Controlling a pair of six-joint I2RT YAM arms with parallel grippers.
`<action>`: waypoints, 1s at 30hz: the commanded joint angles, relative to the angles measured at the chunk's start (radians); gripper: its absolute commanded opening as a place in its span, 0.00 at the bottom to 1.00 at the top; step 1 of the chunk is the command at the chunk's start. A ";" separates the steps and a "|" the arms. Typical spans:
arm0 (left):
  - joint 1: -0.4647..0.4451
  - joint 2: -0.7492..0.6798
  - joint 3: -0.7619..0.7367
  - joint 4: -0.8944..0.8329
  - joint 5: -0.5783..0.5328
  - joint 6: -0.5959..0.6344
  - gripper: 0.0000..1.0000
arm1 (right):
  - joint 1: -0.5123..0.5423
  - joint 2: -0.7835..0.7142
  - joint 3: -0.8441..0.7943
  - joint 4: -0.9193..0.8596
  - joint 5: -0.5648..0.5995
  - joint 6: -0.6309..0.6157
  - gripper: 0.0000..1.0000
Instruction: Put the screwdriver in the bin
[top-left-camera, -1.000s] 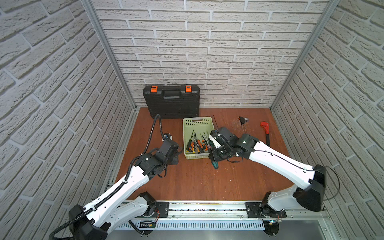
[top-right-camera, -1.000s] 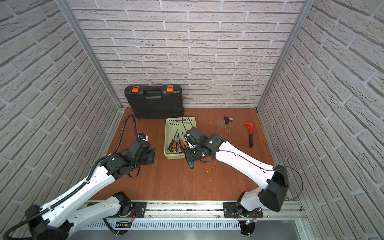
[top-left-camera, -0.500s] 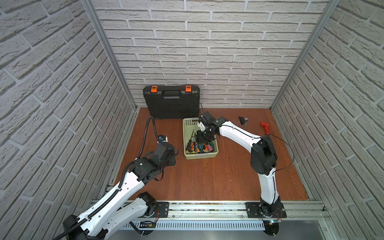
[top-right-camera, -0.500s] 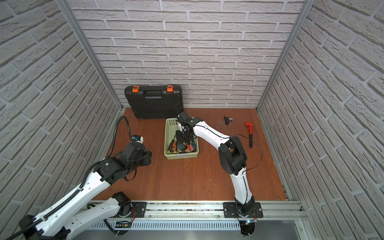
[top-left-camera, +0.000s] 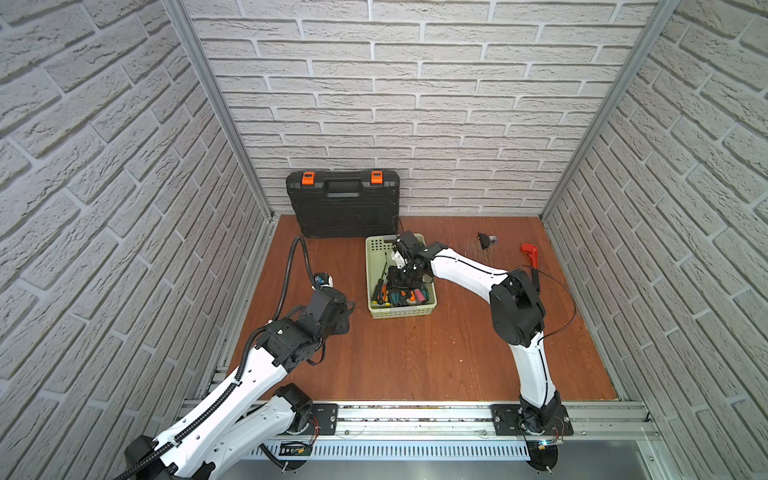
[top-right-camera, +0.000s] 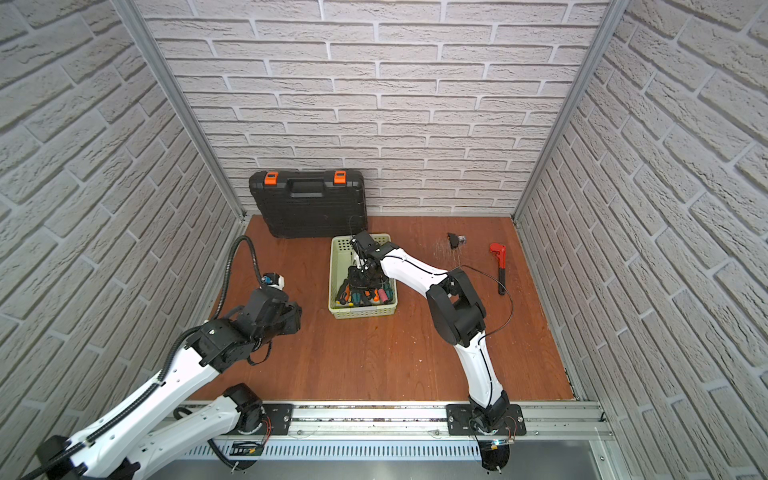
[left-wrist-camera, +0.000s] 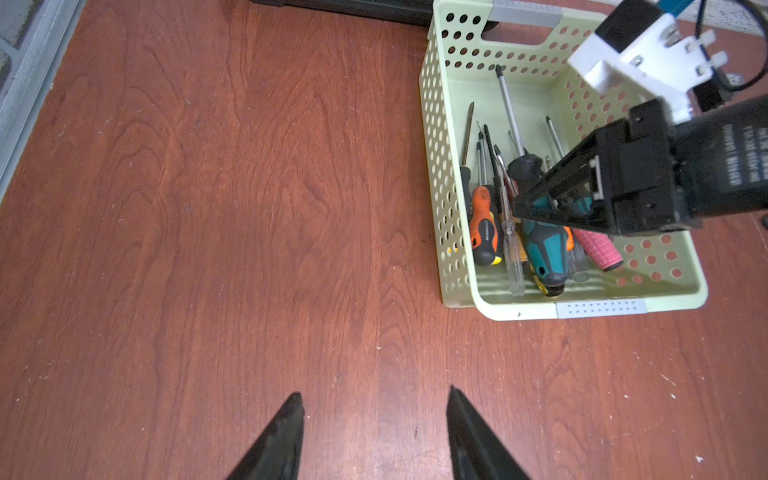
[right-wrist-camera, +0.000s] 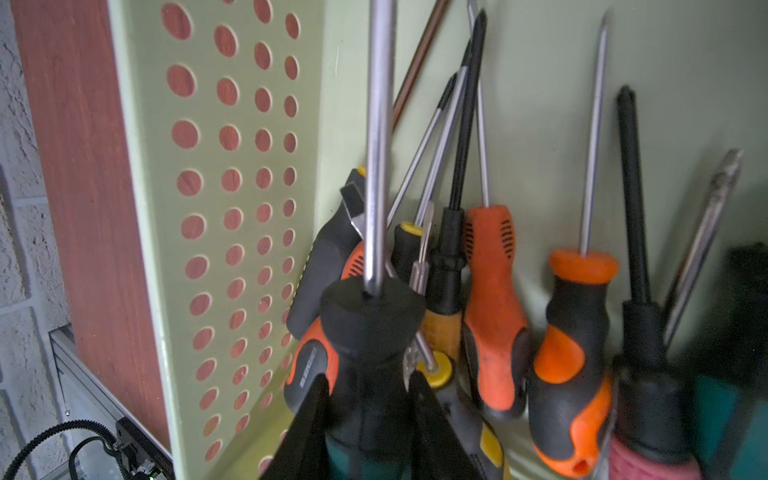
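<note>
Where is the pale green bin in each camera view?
Top view: bin mid-table, in front of the black case.
Top view: bin in the same spot, before the black case.
Left wrist: bin beyond the left tool.
Right wrist: close up, the bin's perforated wall and floor.
Shared landmark: the right tool, gripping a screwdriver inside the bin.

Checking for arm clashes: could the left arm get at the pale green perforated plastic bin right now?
Probably yes, at its near wall: only bare wooden table lies between the open left tool and the bin. Its inside looks blocked, where the right tool grips a teal-and-black-handled screwdriver.
</note>
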 joint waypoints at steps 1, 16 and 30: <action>0.007 -0.015 -0.014 0.006 -0.018 -0.013 0.56 | 0.004 0.018 -0.004 0.057 -0.009 0.026 0.10; 0.012 -0.022 0.008 -0.009 -0.036 0.005 0.56 | 0.010 0.005 -0.026 0.036 0.016 -0.005 0.30; 0.013 -0.029 0.063 -0.076 -0.040 -0.009 0.57 | 0.033 -0.171 -0.048 0.020 0.065 -0.051 0.46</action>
